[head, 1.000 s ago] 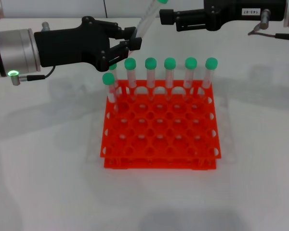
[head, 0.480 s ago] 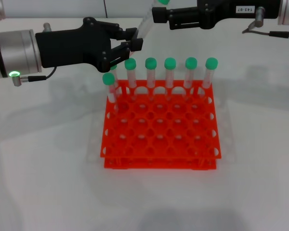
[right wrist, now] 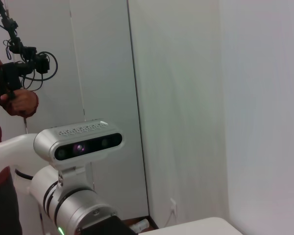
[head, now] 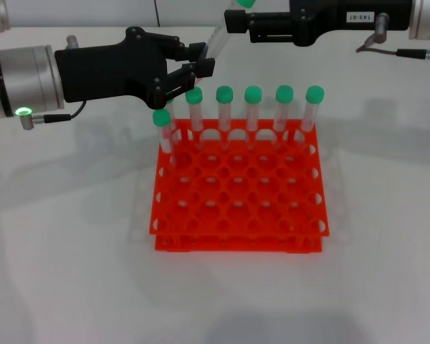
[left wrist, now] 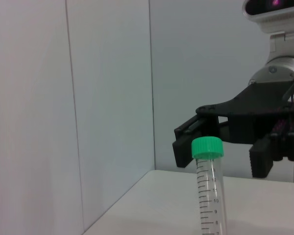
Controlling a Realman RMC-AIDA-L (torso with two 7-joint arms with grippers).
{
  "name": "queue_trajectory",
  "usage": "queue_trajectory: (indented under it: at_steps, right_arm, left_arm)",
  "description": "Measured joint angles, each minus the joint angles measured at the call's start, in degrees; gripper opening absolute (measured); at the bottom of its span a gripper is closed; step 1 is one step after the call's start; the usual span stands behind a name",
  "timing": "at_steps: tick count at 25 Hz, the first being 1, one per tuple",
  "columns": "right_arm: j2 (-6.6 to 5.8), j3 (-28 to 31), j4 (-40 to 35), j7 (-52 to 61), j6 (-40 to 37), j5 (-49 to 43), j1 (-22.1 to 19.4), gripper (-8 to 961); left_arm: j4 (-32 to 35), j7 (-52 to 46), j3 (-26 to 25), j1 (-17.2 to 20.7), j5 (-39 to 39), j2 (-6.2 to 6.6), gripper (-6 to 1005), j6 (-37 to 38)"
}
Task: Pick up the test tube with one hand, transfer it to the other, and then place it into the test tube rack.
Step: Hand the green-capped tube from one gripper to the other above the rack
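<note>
We held the test tube point(head: 216, 37) in our left gripper point(head: 198, 66), its jaws clamped on the lower part of the clear barrel so that the tube leaned up and away toward the far side of the tabletop point(head: 72, 236), its green cap at the very top edge of the head view. Over the last second our right gripper point(head: 233, 20) had barely moved: a second ago its tips were already beside the cap, and at this moment they sat right at the tube's upper end. In the left wrist view the right gripper appeared behind the cap with its jaws apart and not yet closed on the tube, so we judged that the handover had reached the point of the second grasp but had not been made. The left gripper barely moved through that second, which suited a steady pass. The orange-red test tube rack point(head: 240, 208) stood below and nearer to us, with a row of green-capped tubes point(head: 253, 107) along its far edge and one more point(head: 163, 129) in the next row at the left; many holes lay free for the placing, which we judged was a later step.
</note>
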Motion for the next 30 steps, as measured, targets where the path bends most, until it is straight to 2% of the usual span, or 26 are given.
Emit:
queue_trajectory:
  at_steps: [12, 17, 28, 30]
  right_arm:
    - [0.03, -1.1, 0.1, 0.0, 1.1, 0.2, 0.4, 601]
    - [0.02, -1.1, 0.1, 0.1, 1.1, 0.2, 0.7, 497]
    - [-0.08, -1.1, 0.1, 0.1, 1.9, 0.3, 0.8, 491]
    - [-0.11, -1.1, 0.2, 0.1, 2.1, 0.3, 0.8, 439]
  left_arm:
    - [0.0, 0.0, 0.0, 0.0, 0.0, -0.1, 229, 0.0]
    - [0.0, 0.0, 0.0, 0.0, 0.0, -0.09, 229, 0.0]
    - [0.0, 0.1, 0.0, 0.1, 0.0, -0.06, 230, -0.1]
    - [0.0, 0.1, 0.0, 0.0, 0.0, -0.06, 231, -0.1]
